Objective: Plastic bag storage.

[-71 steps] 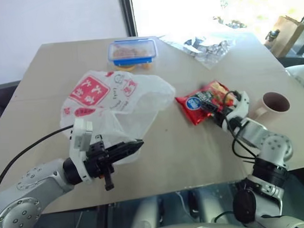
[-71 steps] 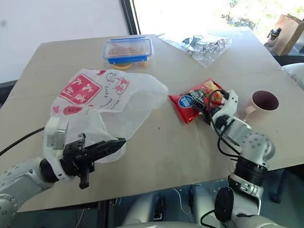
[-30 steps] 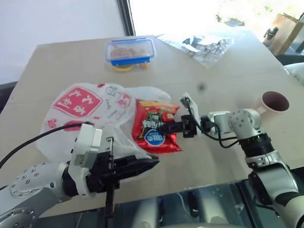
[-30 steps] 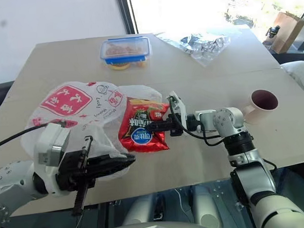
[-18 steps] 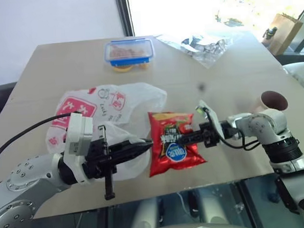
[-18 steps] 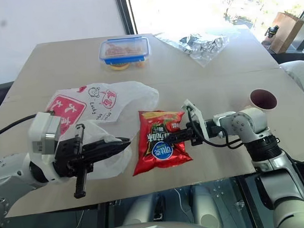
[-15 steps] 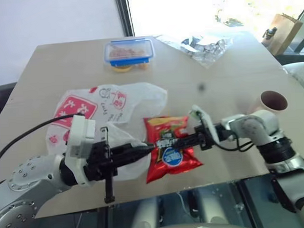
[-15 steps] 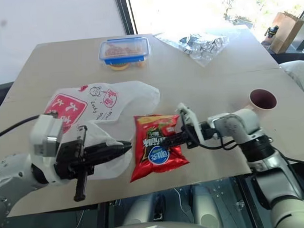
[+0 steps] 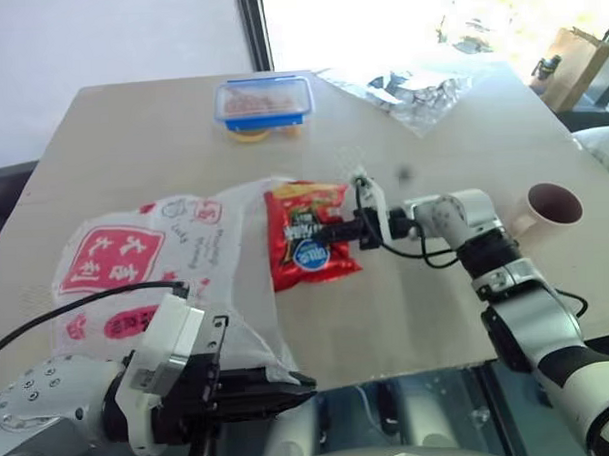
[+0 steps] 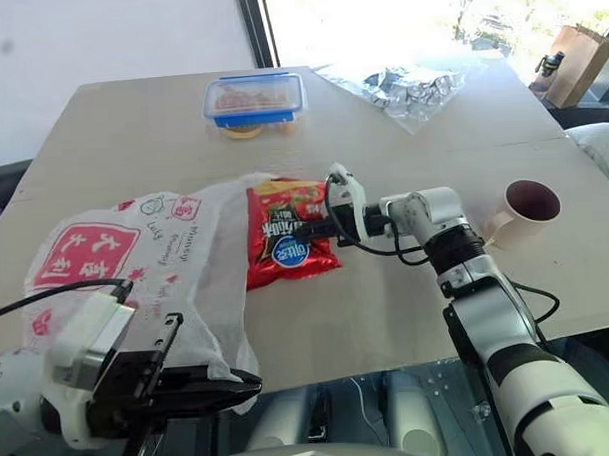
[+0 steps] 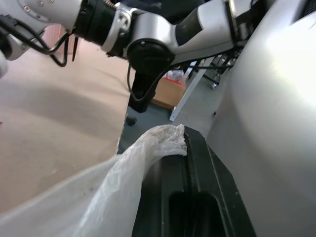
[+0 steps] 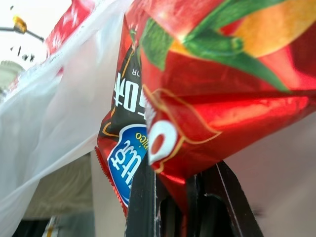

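Nearest to me, my left tool (image 9: 290,389) is clamped shut on a bunched fold of the plastic bag (image 9: 136,274), down at the near edge of the surface (image 9: 408,314); my left wrist view shows the white film pinched against one black finger (image 11: 197,163). The bag itself lies spread over the near left part of the surface, red square logo facing up, with its open side turned toward the middle.

Just beyond it, my right tool (image 10: 310,231) grips the red snack packet (image 10: 285,234), closed on the packet's edge. The packet sits right at the bag's mouth, its left side touching or just under the translucent film. I judge the loading as only begun: the packet is at the opening but most of it lies outside the bag, so it has yet to be pushed in.

Farther back and well apart from the bag stand a lidded blue-rimmed food box (image 9: 263,102), a clear silvery wrapper (image 9: 415,94) and, off to the right, a cup (image 9: 549,204). Whether any of these is meant for the bag I cannot say.

Hard to make out: how wide the bag's mouth gapes, whether the packet's edge is inside or merely overlapped by film, and where the loop handles lie. My left fingertips are partly hidden by the bag.
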`<action>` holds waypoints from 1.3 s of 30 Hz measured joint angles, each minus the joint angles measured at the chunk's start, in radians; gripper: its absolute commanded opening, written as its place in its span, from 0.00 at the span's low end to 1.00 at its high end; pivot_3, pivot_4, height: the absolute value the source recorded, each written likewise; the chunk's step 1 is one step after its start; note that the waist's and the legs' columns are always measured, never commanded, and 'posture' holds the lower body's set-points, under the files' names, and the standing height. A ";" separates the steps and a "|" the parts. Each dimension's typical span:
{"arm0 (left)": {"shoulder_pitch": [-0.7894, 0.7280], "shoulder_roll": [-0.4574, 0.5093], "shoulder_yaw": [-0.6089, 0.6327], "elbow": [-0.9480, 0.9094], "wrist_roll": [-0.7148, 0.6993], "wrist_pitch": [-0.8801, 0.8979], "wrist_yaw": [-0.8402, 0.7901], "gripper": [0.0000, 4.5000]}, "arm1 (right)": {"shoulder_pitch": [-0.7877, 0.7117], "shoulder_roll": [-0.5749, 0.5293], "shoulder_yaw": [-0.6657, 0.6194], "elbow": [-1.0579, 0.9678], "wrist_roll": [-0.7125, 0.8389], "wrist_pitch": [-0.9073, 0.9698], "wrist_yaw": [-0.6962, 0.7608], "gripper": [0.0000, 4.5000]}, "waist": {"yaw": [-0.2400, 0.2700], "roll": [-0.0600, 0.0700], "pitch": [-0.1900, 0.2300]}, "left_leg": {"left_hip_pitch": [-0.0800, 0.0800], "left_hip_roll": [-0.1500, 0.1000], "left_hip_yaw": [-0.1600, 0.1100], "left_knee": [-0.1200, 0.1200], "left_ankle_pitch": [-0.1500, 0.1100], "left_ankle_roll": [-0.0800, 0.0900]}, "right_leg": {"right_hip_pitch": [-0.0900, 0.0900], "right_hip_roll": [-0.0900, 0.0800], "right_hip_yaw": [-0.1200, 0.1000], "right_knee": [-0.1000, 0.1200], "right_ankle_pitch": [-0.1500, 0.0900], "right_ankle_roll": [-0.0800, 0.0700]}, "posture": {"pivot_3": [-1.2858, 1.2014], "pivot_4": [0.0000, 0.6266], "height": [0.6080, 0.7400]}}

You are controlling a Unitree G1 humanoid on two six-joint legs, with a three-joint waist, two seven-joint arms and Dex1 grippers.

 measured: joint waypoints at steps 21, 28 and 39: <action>-0.381 -0.158 -0.426 0.283 0.543 -0.203 -0.001 0.00 | -0.030 -0.021 -0.256 0.012 -0.021 0.085 -0.105 0.02 | -0.008 0.003 0.003 | -0.001 0.001 0.000 -0.006 -0.003 -0.001 | -0.002 0.001 0.000 0.000 0.003 0.003 | 0.52 0.24 1.00; -0.326 -0.241 -0.446 0.286 0.572 -0.261 0.020 0.00 | 0.050 0.183 -0.275 -0.154 0.024 0.173 -0.274 0.02 | -0.018 0.003 0.002 | -0.002 0.000 0.000 -0.006 -0.002 -0.001 | -0.006 -0.001 0.000 0.002 0.003 0.003 | 0.52 0.24 1.00; -0.281 -0.265 -0.419 0.258 0.559 -0.282 0.034 0.00 | 0.014 0.320 -0.274 -0.060 -0.029 0.030 -0.384 0.02 | -0.028 0.003 0.002 | -0.001 0.000 0.000 -0.005 -0.002 -0.002 | -0.006 0.000 0.000 0.004 0.002 0.003 | 0.52 0.24 1.00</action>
